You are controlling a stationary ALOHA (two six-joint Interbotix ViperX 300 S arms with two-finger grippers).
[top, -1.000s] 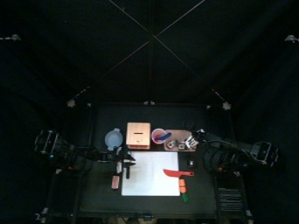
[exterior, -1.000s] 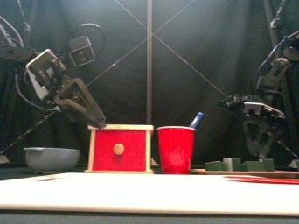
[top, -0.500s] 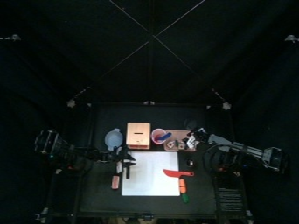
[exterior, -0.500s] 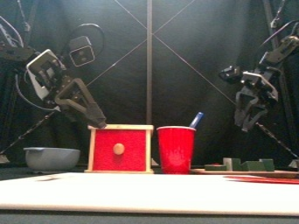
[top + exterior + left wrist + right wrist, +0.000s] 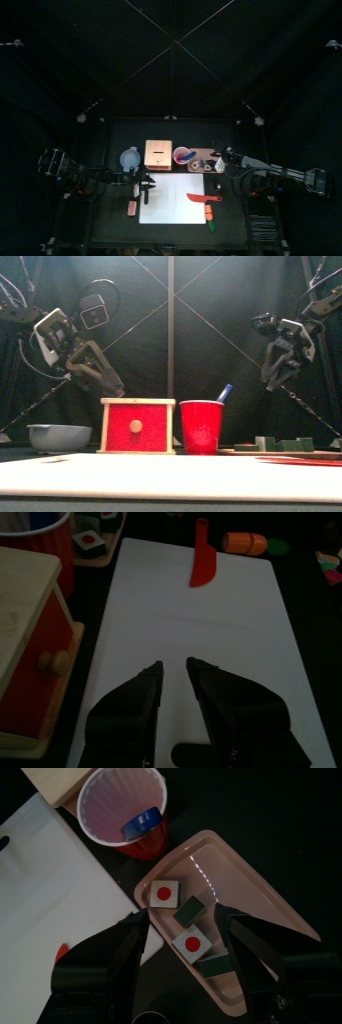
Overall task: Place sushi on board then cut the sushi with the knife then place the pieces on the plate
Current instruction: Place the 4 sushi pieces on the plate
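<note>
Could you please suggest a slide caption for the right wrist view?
Open right pincer over sushi on the pink tray; red cup near the board.

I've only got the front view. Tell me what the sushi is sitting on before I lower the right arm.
Observer: The sushi blocks lie in the pink tray, not on the white cutting board.
Operator: Give me the state of the right fingers.
Observer: The right gripper hangs above the tray with its fingers apart, and blocks show below the gap.
Operator: Now locate the red knife for me.
Observer: The red knife lies flat on the board's right part, with neither gripper touching it.
</note>
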